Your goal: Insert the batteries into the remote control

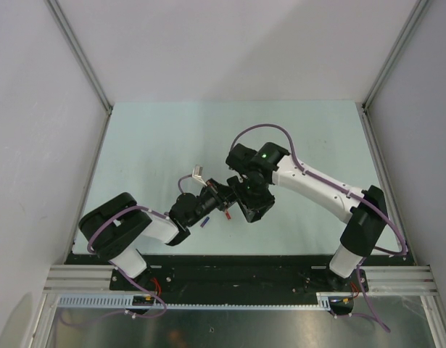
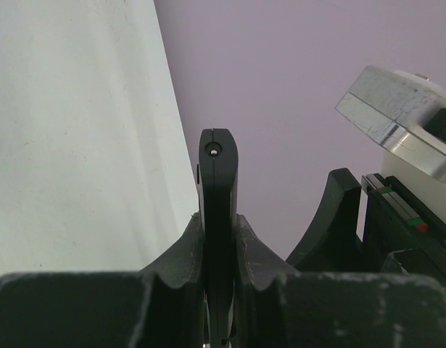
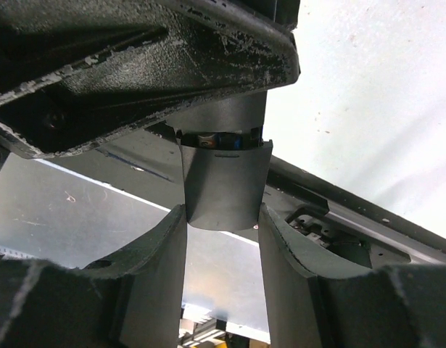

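The remote control (image 2: 218, 174) is held above the near middle of the counter (image 1: 157, 145), clamped edgewise in the left jaws and grasped endwise by the right jaws, presumably steadied for loading the batteries (image 1: 205, 221) lying nearby.

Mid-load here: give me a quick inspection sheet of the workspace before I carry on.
Surface: pale green table, faint marks.
Job's things: remote control held between both grippers; purple-blue battery and red-orange battery lie on the table just beneath; other two batteries not seen.
Clutter: nothing seen.
Grippers: left gripper shut on the remote's thin edge; right gripper closed on its dark curved end.
Cables: purple cables loop over both arms.
Surroundings: plain walls, aluminium frame posts.
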Robot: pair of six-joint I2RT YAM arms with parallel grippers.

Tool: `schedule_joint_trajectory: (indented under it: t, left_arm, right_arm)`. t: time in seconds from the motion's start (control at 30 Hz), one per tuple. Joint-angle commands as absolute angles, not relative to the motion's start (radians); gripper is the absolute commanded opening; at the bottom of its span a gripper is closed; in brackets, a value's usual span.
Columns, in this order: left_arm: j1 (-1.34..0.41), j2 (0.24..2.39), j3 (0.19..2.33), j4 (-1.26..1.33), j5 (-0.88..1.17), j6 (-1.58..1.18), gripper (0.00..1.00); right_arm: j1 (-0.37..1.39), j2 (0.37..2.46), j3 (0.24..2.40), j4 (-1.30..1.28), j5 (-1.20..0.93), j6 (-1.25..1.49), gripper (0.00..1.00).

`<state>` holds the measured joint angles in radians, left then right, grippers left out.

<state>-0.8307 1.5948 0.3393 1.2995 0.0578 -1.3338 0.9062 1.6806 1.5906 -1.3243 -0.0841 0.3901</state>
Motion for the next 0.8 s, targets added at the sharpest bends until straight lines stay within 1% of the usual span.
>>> schedule_joint_trajectory:
  t: [0.0,0.43,0.67,0.77]
  left_arm:
    - [-0.845,1.566,0.334,1.68,0.054,-1.327,0.0]
    - [-0.845,1.598,0.322,1.678,0.012,-1.356,0.0]
    - [-0.845,1.628,0.336,1.678,0.003,-1.419,0.0]
    - [-0.845,1.643,0.345,1.678,-0.044,-1.463,0.0]
  right_arm:
    - [0.913,1.703,1.657,-1.365,-0.003,0.377,0.0]
    - [0.927,1.692,1.678,-1.377,-0.002,0.39,0.0]
    - [0.93,1.69,1.681,-1.379,-0.012,0.396,0.0]
    - [0.927,1.69,1.684,-1.374,-0.023,0.402,0.0]
